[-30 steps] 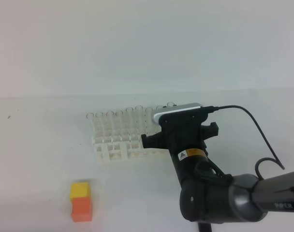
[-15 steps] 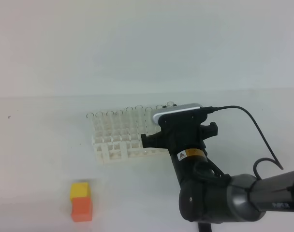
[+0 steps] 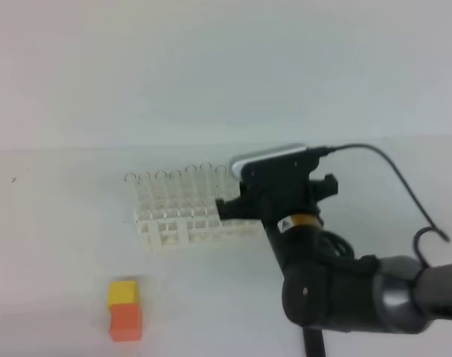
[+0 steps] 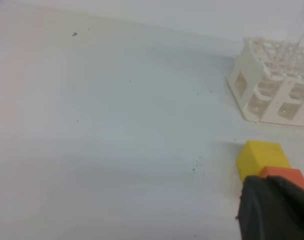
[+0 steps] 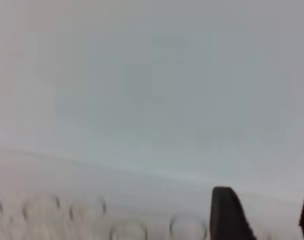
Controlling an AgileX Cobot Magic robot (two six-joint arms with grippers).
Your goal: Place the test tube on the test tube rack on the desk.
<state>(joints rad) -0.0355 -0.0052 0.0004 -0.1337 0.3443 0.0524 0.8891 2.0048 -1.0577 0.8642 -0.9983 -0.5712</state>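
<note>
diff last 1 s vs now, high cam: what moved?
The test tube rack with its clear tubes slid slightly left and away from the camera, apparently pushed by the right arm, whose gripper end rose a little and pressed against the rack's right side. Whether the jaws hold a tube is hidden. The yellow-and-orange blocks stayed put on the desk.

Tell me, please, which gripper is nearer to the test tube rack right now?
The right gripper: its arm reaches to the right end of the test tube rack, above the tube mouths. The left gripper sits farther off, beside the yellow-and-orange blocks.
</note>
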